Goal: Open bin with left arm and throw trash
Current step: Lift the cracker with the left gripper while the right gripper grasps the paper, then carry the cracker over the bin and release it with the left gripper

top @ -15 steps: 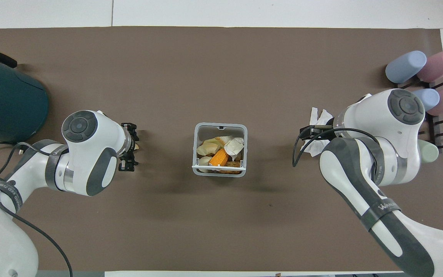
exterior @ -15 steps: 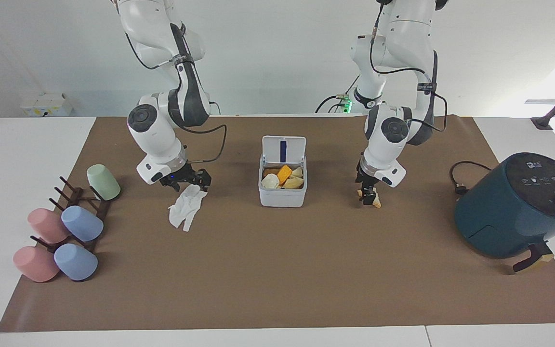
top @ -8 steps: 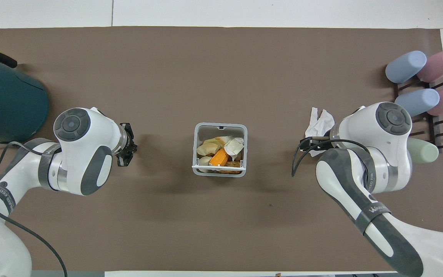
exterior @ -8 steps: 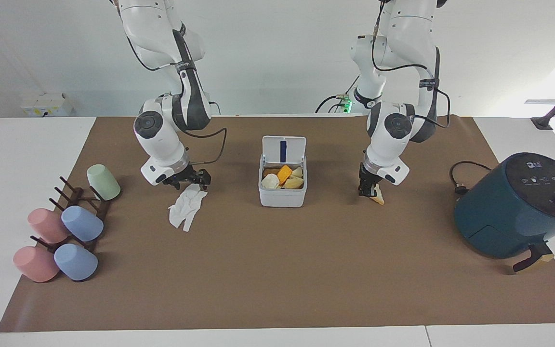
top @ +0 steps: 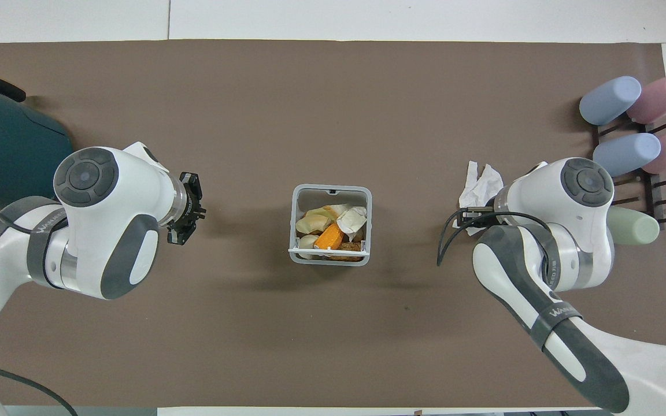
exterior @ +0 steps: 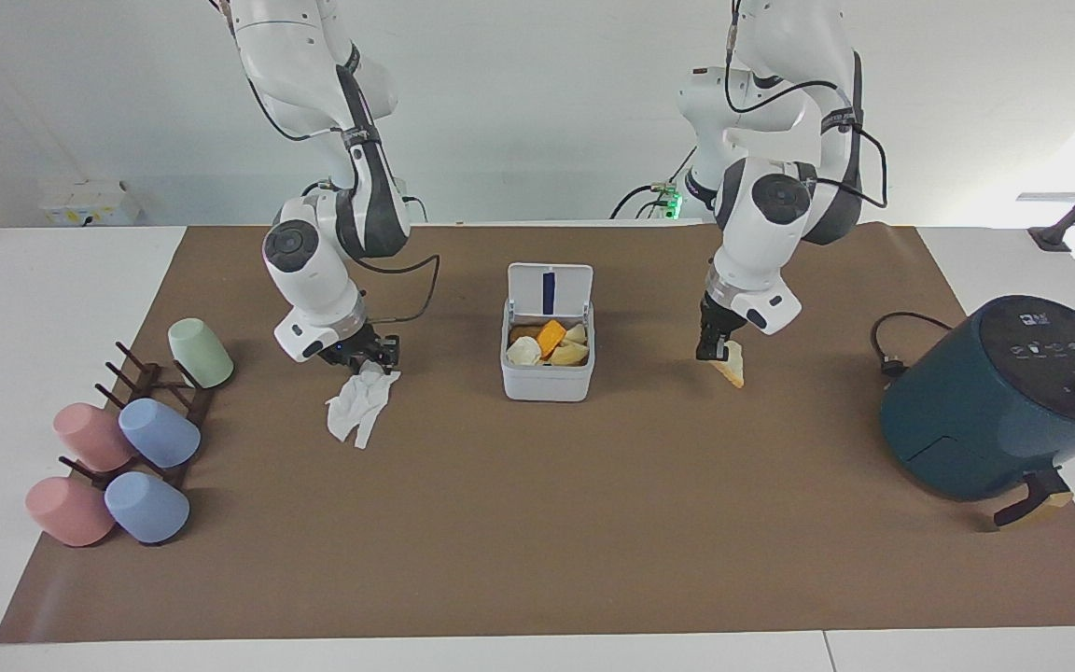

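Your left end effector (exterior: 722, 357) grips the bread wedge (exterior: 732, 364) above the table (exterior: 537, 523); the right end effector (exterior: 371, 359) closes on the tissue (exterior: 357, 403) beside the open bin (exterior: 547, 378).

Two robot arms (exterior: 332, 201), one open bin (exterior: 547, 359), one air fryer (exterior: 1004, 397), five cups (exterior: 160, 432), one tissue (exterior: 356, 406), one bread wedge (exterior: 732, 363).

the bin (exterior: 547, 373) looks like smooth matt plastic. the tissue (exterior: 357, 405) at its nine o'clock in the facing view is crumpled soft paper. the table cover (exterior: 537, 523) is matt brown paper. the air fryer (exterior: 1004, 401) is smooth, faintly glossy plastic.
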Motion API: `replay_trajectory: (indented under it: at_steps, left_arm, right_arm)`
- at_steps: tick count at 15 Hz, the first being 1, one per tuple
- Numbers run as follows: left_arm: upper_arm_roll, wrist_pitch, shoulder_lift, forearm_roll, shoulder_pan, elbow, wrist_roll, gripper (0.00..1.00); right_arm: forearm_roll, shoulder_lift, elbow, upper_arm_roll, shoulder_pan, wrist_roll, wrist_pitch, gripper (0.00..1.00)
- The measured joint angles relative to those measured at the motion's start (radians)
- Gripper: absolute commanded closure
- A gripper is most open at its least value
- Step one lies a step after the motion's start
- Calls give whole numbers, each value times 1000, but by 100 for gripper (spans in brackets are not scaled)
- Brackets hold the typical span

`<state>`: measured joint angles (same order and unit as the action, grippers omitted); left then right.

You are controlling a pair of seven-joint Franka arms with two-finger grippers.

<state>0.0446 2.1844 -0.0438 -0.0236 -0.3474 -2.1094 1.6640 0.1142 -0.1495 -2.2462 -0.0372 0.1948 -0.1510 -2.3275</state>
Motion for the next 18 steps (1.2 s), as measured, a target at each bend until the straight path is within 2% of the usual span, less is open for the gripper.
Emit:
replay_trajectory:
  at_steps: [2, 5, 7, 12, 13, 14, 18]
  left_arm:
    - [5, -21, 14, -8, -65, 57, 0, 100]
    - [10, -3, 6, -77, -154, 135, 2, 100]
    - [11, 63, -12, -123, -192, 168, 3, 100]
    - [13, 177, -51, -196, -288, 179, 76, 100]
    - [12, 184, -58, -198, -301, 179, 92, 47]
    - [13, 187, -64, -199, -313, 178, 109, 0]
    - [11, 185, -69, -199, -326, 178, 134, 0]
  right_arm:
    - [-2, -2, -1, 0, 0, 0, 0, 100]
    - [-41, -3, 15, 0, -1, 1, 23, 100]
    - [-67, -5, 56, 0, -4, 1, 79, 100]
    - [-89, -6, 186, 0, -5, 4, 241, 100]
    - [-89, -6, 228, 1, -5, 4, 297, 100]
    - [-89, -6, 276, 2, -5, 4, 357, 100]
    - [-89, -3, 438, 14, -1, 5, 530, 100]
